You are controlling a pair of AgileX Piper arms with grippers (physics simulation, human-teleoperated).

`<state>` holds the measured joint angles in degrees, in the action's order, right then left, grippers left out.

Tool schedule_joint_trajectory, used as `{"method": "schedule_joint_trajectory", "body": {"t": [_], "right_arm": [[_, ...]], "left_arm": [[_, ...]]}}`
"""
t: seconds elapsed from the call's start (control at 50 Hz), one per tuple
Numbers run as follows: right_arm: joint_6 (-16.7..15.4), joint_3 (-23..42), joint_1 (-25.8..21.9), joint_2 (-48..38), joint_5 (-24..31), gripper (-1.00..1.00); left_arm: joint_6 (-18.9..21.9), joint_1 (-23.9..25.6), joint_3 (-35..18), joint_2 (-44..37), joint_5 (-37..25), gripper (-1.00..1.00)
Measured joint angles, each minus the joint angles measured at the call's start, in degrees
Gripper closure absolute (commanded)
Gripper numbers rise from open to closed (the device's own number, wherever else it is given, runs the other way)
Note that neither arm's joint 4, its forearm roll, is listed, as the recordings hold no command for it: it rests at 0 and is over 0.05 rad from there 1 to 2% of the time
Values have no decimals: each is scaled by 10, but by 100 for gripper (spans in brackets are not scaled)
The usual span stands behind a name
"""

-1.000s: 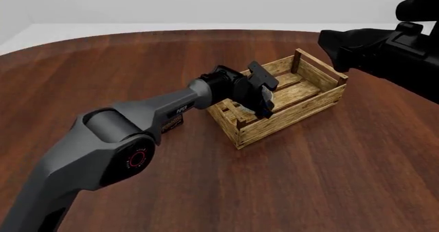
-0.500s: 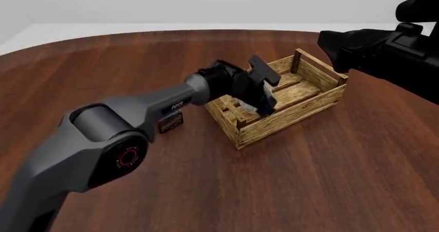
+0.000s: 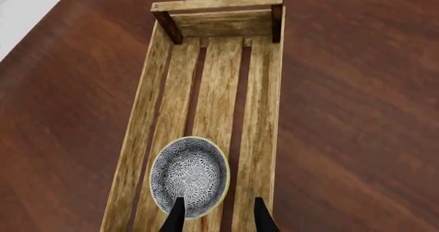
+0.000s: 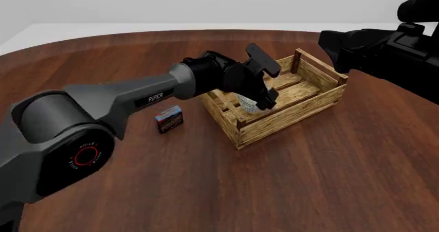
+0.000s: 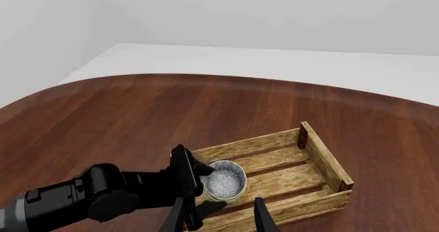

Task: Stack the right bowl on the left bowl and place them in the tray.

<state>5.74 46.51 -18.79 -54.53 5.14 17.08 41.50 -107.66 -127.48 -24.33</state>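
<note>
The grey-and-white floral-patterned ceramic bowl [image 3: 189,176] sits on the slats inside the light-wood slatted tray with darker corner posts [image 3: 262,139], at the tray's end nearer the table's left edge. Only one bowl shows, and whether a second nests beneath it cannot be told. The left end effector [image 3: 216,216] hovers above, fingers spread, gripping nothing. The right end effector [image 5: 219,216] hangs well apart near the table's right edge, also released. The bowl looks rigid, smooth and probably chip-prone; its thin rim is the likely hold.
</note>
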Motion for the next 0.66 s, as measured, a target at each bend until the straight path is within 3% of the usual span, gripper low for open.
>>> {"method": "schedule_joint_trajectory", "body": {"t": [0.66], "right_arm": [[-6,1,-2,-10,-3,-100]], "left_arm": [[-73,13,231,244,132,-100]]}}
